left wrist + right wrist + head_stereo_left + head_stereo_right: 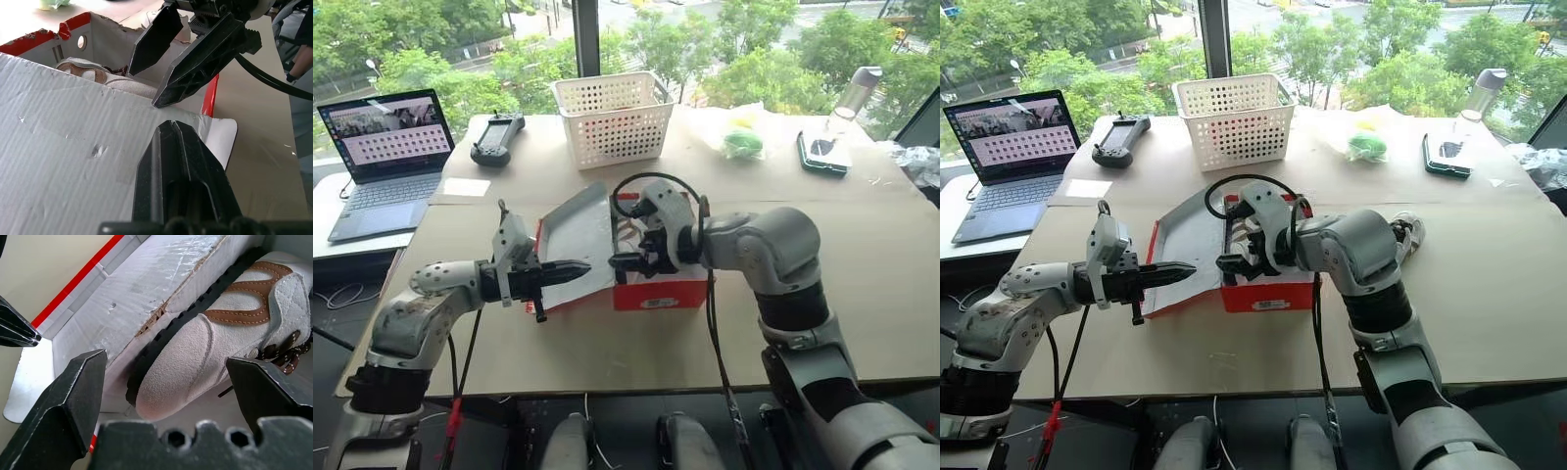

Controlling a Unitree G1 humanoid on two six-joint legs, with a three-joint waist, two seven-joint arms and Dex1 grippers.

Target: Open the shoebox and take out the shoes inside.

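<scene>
The red shoebox (661, 292) stands open in the middle of the table. Its lid (578, 235) is folded out to the left with the grey-white inside facing up. My left gripper (578, 269) is shut, and its tip lies over the lid's inner face (73, 161) near a corner. My right gripper (626, 259) hangs open over the box's near left corner. Its two fingers stand on either side of the toe of a white shoe (195, 357) with brown trim, dark sole and laces, apart from it. One shoe lies inside the box (88, 73), the other on the table to the right of it.
A white perforated basket (612, 117) stands behind the box. A laptop (386, 157) sits far left, with a black controller (496, 137) and a paper slip (467, 186) beside it. Back right are a green thing in plastic (742, 142), a green-edged device (822, 152) and a bottle (857, 93).
</scene>
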